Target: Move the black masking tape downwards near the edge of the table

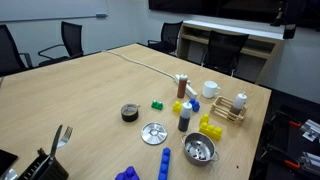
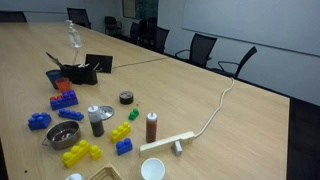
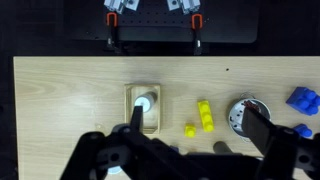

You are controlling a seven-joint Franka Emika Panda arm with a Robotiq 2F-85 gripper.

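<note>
The black masking tape (image 1: 130, 113) is a small black ring lying flat on the tan table (image 1: 90, 85), left of the flat silver disc (image 1: 153, 132). It also shows in an exterior view (image 2: 126, 98), apart from the other objects. It does not show in the wrist view. My gripper (image 3: 196, 118) appears in the wrist view, open and empty, high above the table over yellow bricks (image 3: 204, 116). The arm does not show in the second exterior view.
A metal bowl (image 1: 199, 150) (image 3: 245, 113), blue bricks (image 1: 165, 158), three bottles (image 1: 185, 117), a white cup (image 1: 210, 90) and a wooden rack (image 1: 228, 110) crowd the table's end. A black box (image 2: 75, 72) holds utensils. A cable (image 2: 222, 100) crosses the top. Chairs surround the table.
</note>
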